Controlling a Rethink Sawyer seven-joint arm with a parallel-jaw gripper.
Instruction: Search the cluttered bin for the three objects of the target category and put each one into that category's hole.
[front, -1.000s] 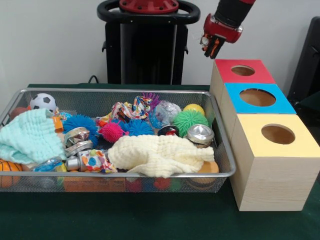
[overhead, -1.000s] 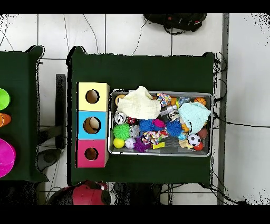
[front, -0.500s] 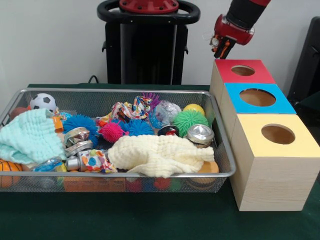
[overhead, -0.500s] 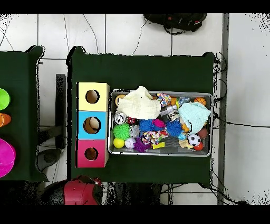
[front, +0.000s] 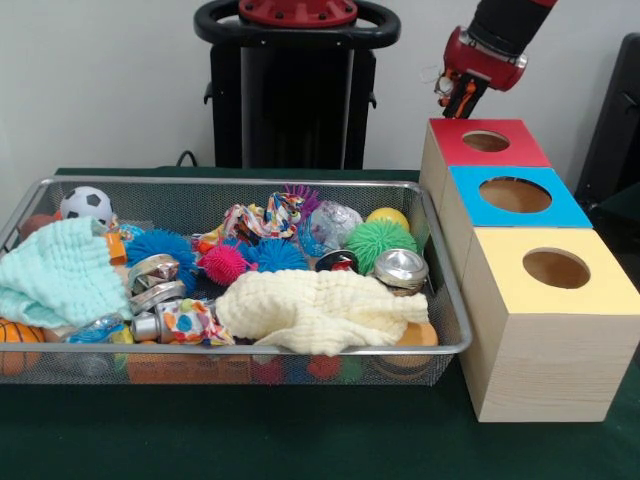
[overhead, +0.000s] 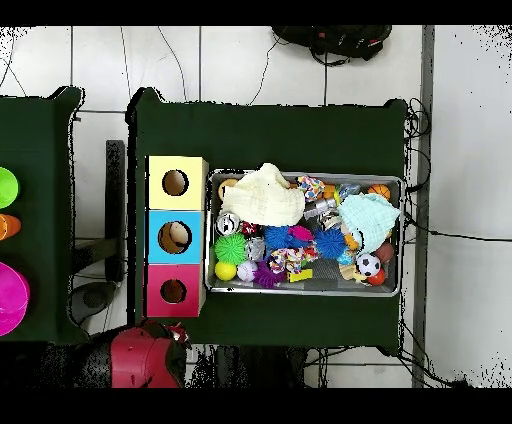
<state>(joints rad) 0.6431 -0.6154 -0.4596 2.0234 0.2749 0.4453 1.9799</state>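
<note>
Since a second ago the arm has swung the gripper (front: 458, 93) away from the bin's side toward the boxes, and it now hangs up behind the red box's back edge; whether its fingers are apart or together I cannot tell, and nothing shows between them.

Well below and off to the bin side of the fingers sits the wire bin (front: 300, 352), untouched as far as its contents show. A cream cloth (front: 320, 308) is draped over the front of the pile, and a mint cloth (front: 55, 270) lies at the end farthest from the fingers. Smaller things are scattered between: a green spiky ball (front: 378, 241), a blue spiky ball (front: 160, 246), a pink spiky ball (front: 225, 264), a soccer ball (front: 86, 204) and a metal tin (front: 400, 267).

Just below the fingers is the red box (front: 485, 142), then the blue box (front: 515, 196), then the yellow box (front: 555, 270) farthest from them. From overhead something pale seems to lie in the blue box's hole (overhead: 174, 237), so one item may already be placed. I judge the sorting early, with more picks left
</note>
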